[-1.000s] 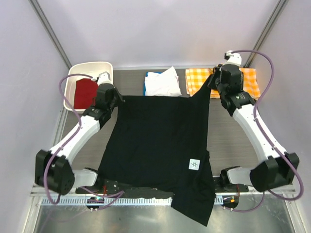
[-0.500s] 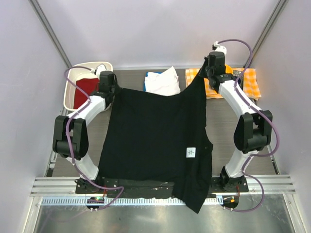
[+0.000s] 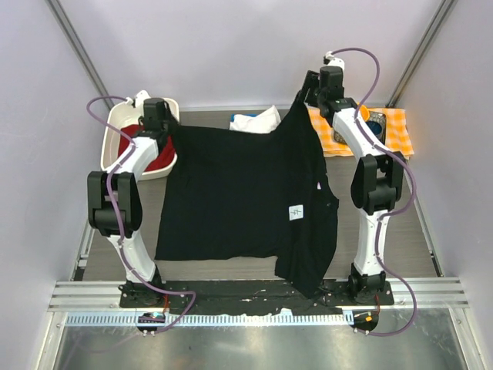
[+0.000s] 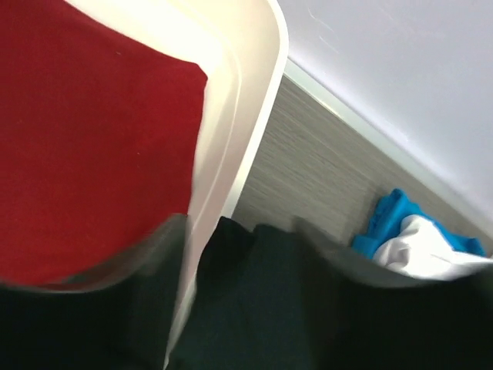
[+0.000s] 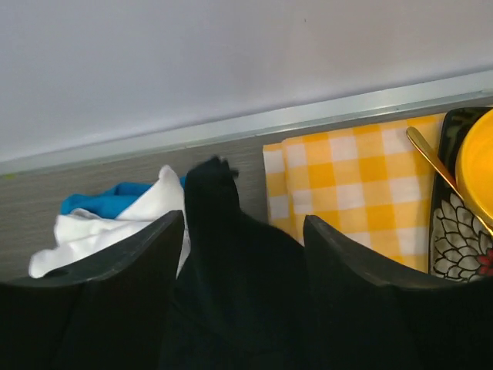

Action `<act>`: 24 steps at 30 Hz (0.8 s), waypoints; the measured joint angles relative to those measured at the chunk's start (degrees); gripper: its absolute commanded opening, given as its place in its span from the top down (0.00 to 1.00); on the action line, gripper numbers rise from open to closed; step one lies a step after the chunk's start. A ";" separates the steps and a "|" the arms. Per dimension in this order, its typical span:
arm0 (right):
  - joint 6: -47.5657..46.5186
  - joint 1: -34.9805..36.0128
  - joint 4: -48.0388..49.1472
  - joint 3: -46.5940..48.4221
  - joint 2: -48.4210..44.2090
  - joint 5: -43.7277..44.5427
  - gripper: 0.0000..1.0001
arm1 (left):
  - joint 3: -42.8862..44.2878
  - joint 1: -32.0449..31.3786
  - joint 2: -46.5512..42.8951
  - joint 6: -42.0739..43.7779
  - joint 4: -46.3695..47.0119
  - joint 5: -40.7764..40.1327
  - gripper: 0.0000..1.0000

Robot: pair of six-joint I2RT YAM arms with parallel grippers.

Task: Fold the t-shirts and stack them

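The large black t-shirt (image 3: pixel 231 193) lies spread on the table with its white label (image 3: pixel 295 213) facing up. Its right side rises in a fold toward my right gripper (image 3: pixel 308 92). In the right wrist view, the right gripper (image 5: pixel 243 218) has its fingers apart, and a peak of black cloth (image 5: pixel 212 185) stands loose between them. My left gripper (image 3: pixel 160 123) is at the shirt's far left corner. It (image 4: pixel 240 223) is also open, blurred, with black cloth (image 4: pixel 246 293) in the gap. The white t-shirt (image 3: pixel 258 123) lies on the blue one (image 5: pixel 100 202) at the far edge.
A white bin (image 3: pixel 115 123) holding a red cloth (image 4: pixel 85 139) stands at the far left, right beside the left gripper. An orange-and-white checked cloth (image 3: pixel 397 131) at the far right carries a patterned dish (image 5: pixel 454 231) with a yellow bowl and a gold spoon.
Both arms have stretched toward the far edge and dragged the black shirt away from the near edge. Both pairs of jaws have gone from shut to apart.
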 measured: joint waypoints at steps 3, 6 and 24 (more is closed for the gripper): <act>-0.61 0.00 -1.16 0.61 2.03 -0.04 0.06 | 0.52 0.04 0.33 -0.28 -0.83 -0.74 0.00; -1.31 0.00 -0.85 -2.51 0.39 2.05 0.04 | 0.07 0.00 -0.61 -1.38 -1.09 -1.31 0.00; 8.07 12.39 -16.09 -47.19 -47.52 15.28 0.05 | -30.88 -14.34 -37.64 -7.23 -12.81 -5.86 0.00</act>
